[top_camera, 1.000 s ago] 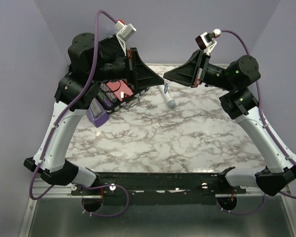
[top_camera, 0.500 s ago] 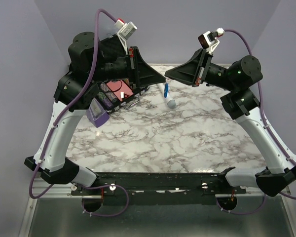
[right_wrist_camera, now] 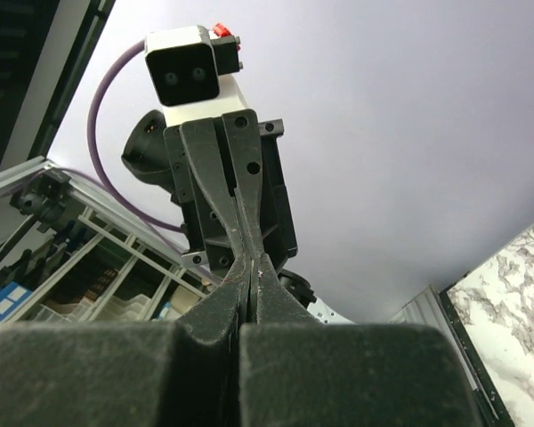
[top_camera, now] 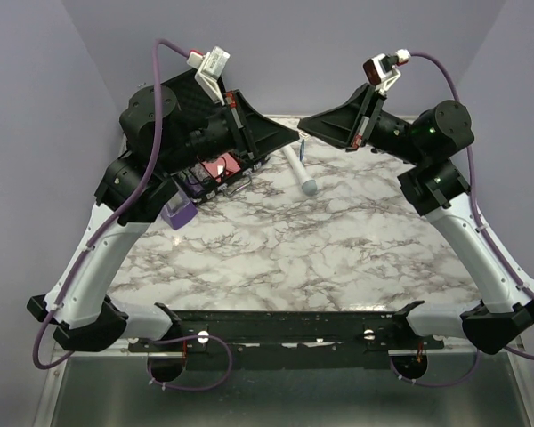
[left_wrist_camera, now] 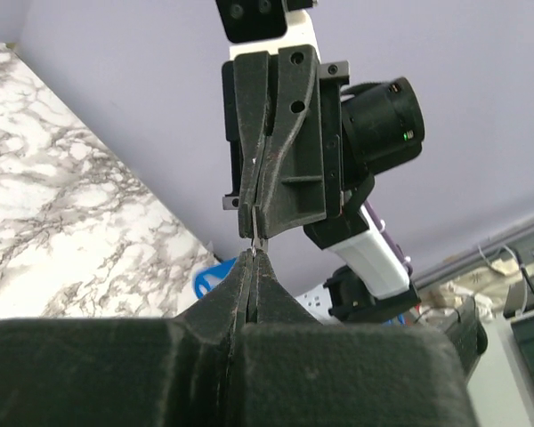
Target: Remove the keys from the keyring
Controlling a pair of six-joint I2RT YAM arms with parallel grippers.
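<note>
Status: left gripper (top_camera: 294,139) and right gripper (top_camera: 303,124) meet tip to tip, upper centre of top view, above the table (top_camera: 338,249). Both jaws clenched, with a thin silver key (left_wrist_camera: 254,238) pinched between the tips. Blue keyring (left_wrist_camera: 206,281) hangs just below them.

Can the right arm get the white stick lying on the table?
Probably yes, but not straight away. The right gripper is shut and up in the air, tip to tip with the left gripper. The white stick lies uncovered on the table close by.
</note>
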